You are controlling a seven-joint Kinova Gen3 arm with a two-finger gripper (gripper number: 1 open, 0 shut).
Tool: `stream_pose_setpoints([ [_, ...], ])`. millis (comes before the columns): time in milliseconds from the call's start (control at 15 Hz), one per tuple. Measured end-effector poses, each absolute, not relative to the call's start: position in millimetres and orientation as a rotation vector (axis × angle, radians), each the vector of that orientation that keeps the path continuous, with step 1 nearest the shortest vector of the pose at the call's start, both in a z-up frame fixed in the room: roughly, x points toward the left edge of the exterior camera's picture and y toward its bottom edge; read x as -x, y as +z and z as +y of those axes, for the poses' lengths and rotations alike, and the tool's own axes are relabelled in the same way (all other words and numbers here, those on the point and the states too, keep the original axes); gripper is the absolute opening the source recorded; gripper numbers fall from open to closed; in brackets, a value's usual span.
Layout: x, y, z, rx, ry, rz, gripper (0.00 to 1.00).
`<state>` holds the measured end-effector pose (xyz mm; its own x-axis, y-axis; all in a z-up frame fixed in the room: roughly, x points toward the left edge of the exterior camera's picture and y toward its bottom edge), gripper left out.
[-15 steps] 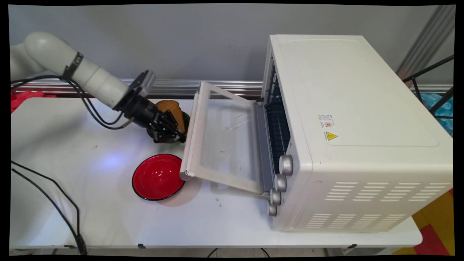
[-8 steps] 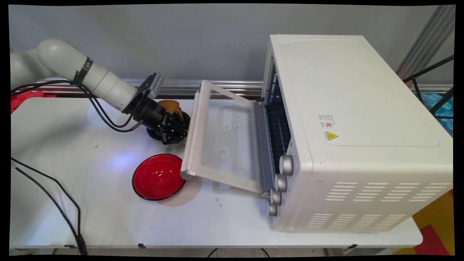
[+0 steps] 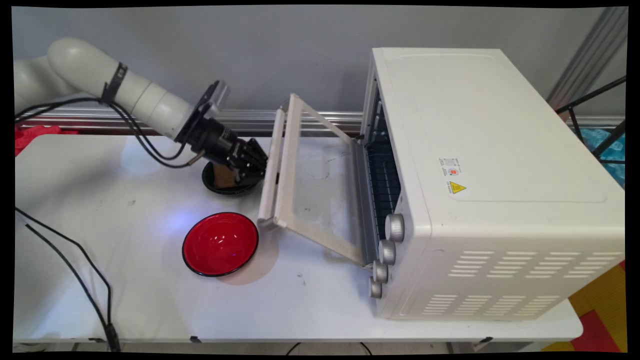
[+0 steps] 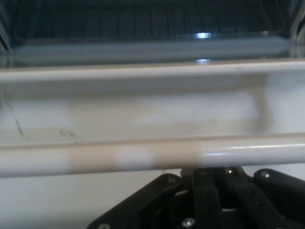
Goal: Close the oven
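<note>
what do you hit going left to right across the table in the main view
red bowl → oven door, partly raised, with the end effector at its handle → row of knobs → white toaster oven. The dark bowl under the end effector overlaps the red bowl's span, so it is left out.

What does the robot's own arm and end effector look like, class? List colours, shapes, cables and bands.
The arm is white, built of smooth rounded tubular links. A black band circles it, and black cables hang in loops beneath. A small grey box sits at the wrist. The end effector is black, with a jointed metal linkage showing screws.
</note>
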<state>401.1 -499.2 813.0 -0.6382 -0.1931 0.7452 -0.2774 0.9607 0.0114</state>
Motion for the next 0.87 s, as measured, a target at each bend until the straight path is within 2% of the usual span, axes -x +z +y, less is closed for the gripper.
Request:
stream_pose_setpoints([
  [467,-375.0,864.3,-511.2,-0.325,0.174,-2.182,0.00],
  [867,-354.1,891.3,-520.1,-0.327,0.183,-2.125,0.00],
])
